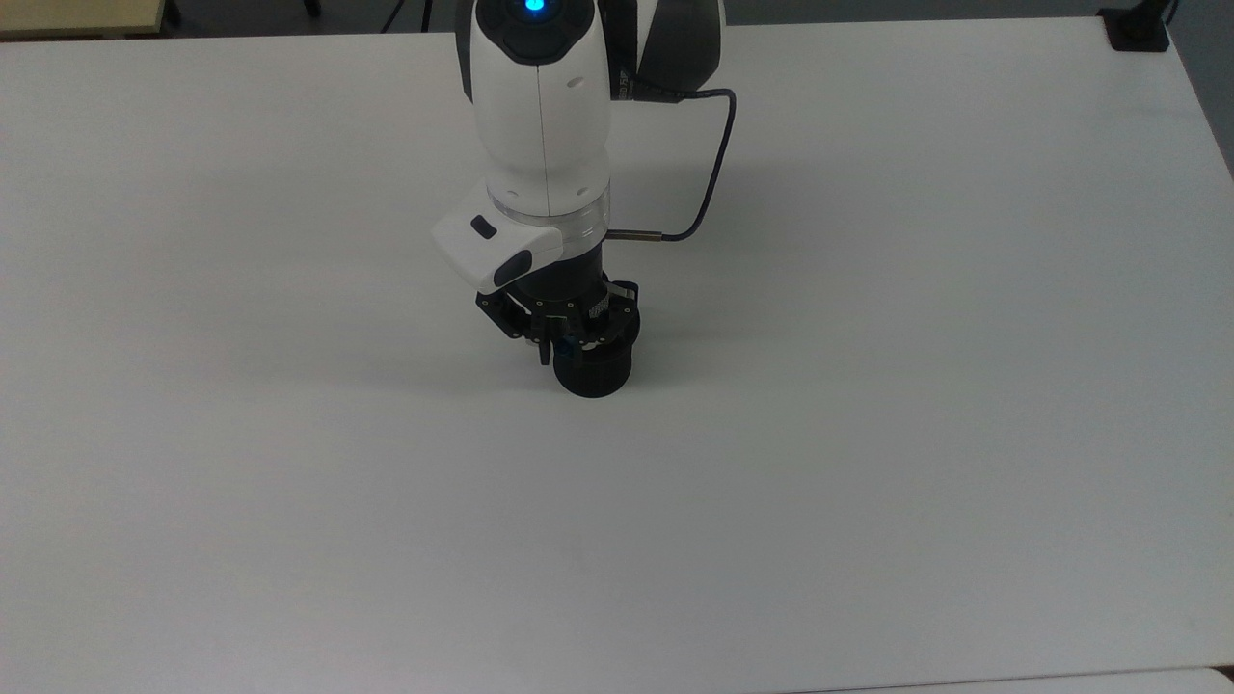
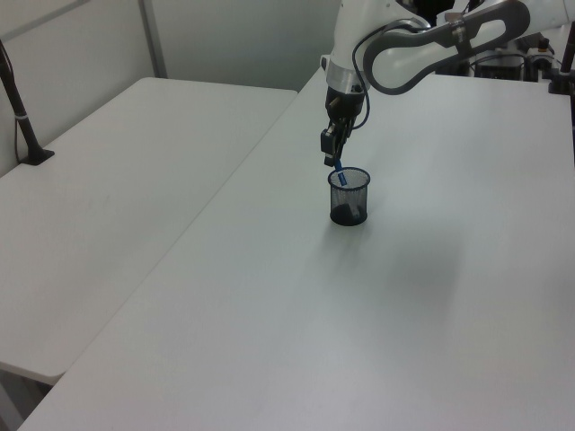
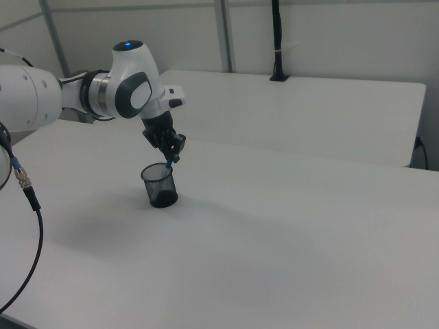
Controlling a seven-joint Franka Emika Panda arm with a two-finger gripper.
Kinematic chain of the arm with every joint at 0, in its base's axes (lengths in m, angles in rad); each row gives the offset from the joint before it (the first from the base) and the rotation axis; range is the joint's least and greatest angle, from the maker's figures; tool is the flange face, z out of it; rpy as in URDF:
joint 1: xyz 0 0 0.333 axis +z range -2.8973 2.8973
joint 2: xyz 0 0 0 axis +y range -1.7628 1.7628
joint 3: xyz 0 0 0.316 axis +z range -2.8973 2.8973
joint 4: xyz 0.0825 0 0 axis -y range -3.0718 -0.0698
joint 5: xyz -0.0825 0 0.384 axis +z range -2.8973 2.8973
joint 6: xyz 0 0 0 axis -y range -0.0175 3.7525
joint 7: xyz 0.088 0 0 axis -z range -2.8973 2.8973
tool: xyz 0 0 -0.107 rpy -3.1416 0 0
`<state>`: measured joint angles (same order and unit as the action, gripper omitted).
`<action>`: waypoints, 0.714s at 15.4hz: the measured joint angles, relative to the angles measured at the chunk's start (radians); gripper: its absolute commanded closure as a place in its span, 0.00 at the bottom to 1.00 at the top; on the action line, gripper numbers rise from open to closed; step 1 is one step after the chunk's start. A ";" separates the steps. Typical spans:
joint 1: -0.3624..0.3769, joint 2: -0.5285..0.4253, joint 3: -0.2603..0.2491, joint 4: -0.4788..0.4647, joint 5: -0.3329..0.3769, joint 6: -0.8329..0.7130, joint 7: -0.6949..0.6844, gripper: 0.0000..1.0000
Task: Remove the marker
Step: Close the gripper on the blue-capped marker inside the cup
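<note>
I hold the tool (image 2: 331, 161) right over the cup (image 2: 349, 197), spread around the marker (image 2: 337, 167) tip below, ready to pinch

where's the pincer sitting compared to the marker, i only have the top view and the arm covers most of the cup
observer: in the left view the pincer hangs just above the cup rim, right at the marker tip.
operator: is the marker poking out of the cup
observer: yes, the right view shows its blue cap rising above the rim.
operator: cup tipped at all
observer: no, the left view shows it upright on the table.
</note>
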<state>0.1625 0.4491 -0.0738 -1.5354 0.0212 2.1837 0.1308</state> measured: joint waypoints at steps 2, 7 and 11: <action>0.000 0.000 0.000 0.001 0.000 0.000 0.000 0.85; 0.000 0.000 0.000 0.005 0.000 0.000 0.000 0.90; 0.000 -0.001 0.000 0.014 0.000 0.000 0.000 0.91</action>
<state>0.1625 0.4480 -0.0740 -1.5214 0.0212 2.1839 0.1309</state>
